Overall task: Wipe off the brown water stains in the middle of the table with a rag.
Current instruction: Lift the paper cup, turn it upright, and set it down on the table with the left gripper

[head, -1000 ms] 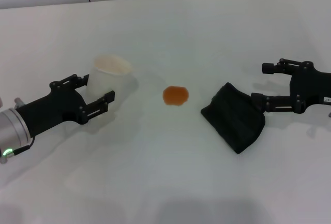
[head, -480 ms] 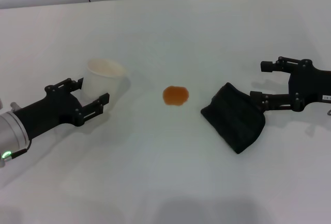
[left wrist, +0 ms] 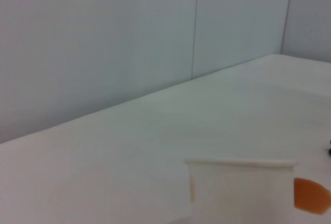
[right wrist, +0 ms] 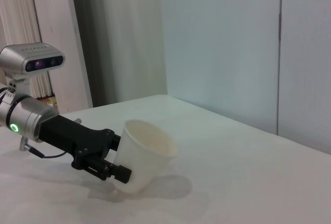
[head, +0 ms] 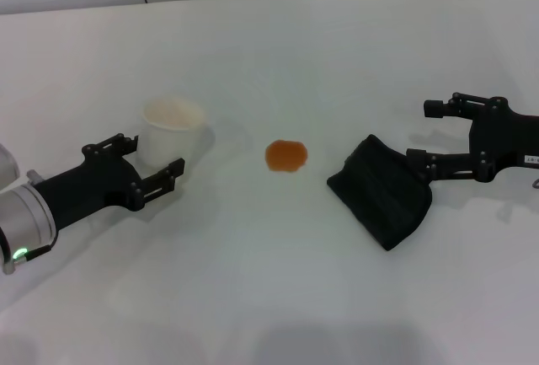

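Rag [head: 381, 201] lay centre-right, just left of the right gripper [head: 431, 139], jaws apart; stain [head: 286, 155] farther left; left gripper [head: 145, 163] closed on the paper cup.

Bright, even overhead light on the white surface [head: 278, 297]; soft grey shadows at the lower edge of the head view; left wrist view hazy, its paper cup [left wrist: 240, 190] blurred.

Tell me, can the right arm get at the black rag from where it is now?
Probably yes. The right gripper is open beside the rag, its lower finger at the rag's edge. Nothing lies between them on the table; the paper cup and left gripper are far across.
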Tool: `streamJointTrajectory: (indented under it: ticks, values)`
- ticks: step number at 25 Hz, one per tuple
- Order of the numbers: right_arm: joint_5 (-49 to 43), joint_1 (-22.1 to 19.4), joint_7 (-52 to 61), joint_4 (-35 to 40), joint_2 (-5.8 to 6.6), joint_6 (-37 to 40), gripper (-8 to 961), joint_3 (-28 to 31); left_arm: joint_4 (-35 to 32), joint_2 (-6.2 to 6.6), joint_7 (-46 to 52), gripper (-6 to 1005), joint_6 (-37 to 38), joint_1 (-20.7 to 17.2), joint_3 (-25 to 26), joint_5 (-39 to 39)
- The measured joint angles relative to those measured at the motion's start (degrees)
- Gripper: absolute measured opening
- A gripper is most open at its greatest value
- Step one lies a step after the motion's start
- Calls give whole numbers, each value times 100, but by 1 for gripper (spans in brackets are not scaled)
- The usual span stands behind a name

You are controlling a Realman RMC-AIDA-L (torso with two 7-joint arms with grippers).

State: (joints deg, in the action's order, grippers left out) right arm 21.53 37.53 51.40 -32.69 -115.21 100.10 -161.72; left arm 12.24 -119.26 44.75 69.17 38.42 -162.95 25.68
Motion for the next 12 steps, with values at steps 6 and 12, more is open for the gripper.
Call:
streamJointTrajectory:
  ticks: [6,12]
  values:
    - [0,0,8,0,-2,0,847,0,-6,0,27,687,35,9,0,-106]
    - [0,-1,16,0,4,0,847,0,-63,7,50,688,43,8,0,-248]
